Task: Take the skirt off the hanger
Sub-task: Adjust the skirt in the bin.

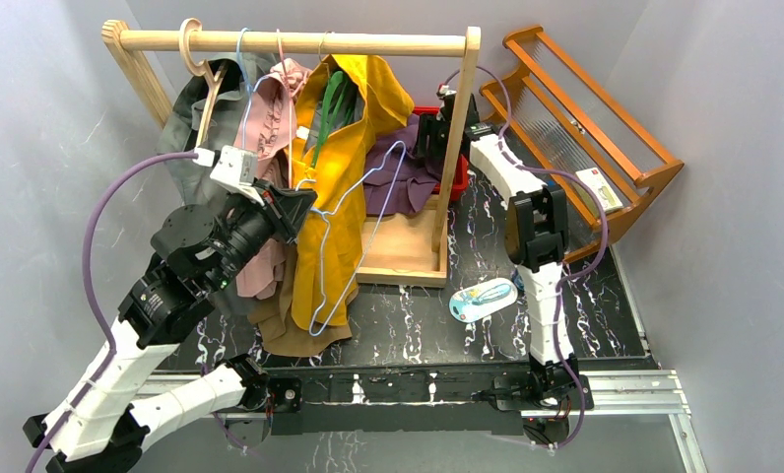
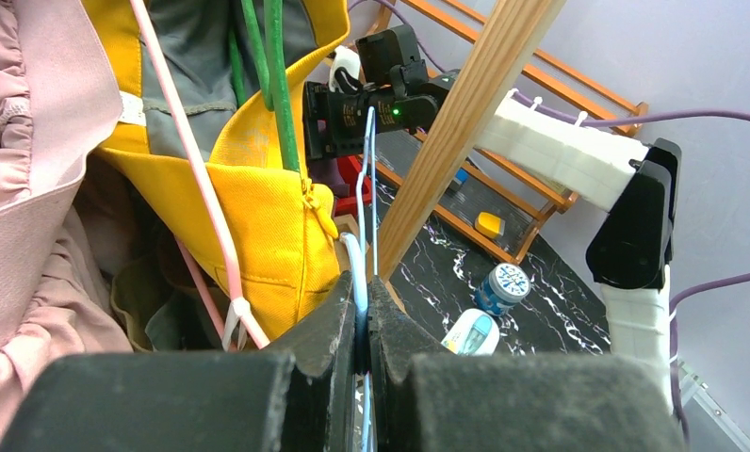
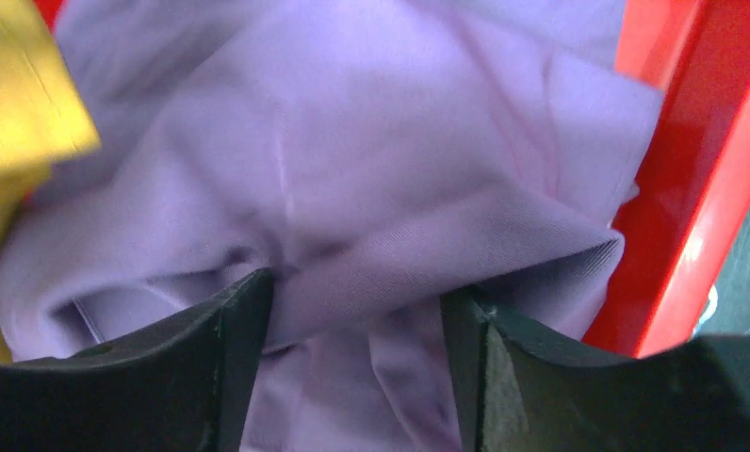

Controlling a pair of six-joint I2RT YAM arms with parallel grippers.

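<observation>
The purple skirt (image 1: pixel 408 182) lies bunched in a red bin (image 1: pixel 459 182) behind the rack's right post, off the hanger. My right gripper (image 1: pixel 432 133) is down on it. In the right wrist view the gripper (image 3: pixel 357 301) is open, and a fold of the skirt (image 3: pixel 371 141) lies between its wide-apart fingers, with the bin's wall (image 3: pixel 692 188) at right. My left gripper (image 1: pixel 294 207) is shut on a bare light blue wire hanger (image 1: pixel 400 146) in front of the yellow garment. In the left wrist view the wire (image 2: pixel 357 259) is pinched between the closed jaws of the gripper (image 2: pixel 364 292).
A wooden clothes rail (image 1: pixel 299 40) carries a yellow garment (image 1: pixel 344 197), a pink one (image 1: pixel 275 128) and a grey one. The rack's wooden base (image 1: pixel 403 251) sits on the black marbled table. A blue-white bottle (image 1: pixel 482 299) lies near the right arm. A wooden shelf (image 1: pixel 585 118) stands at right.
</observation>
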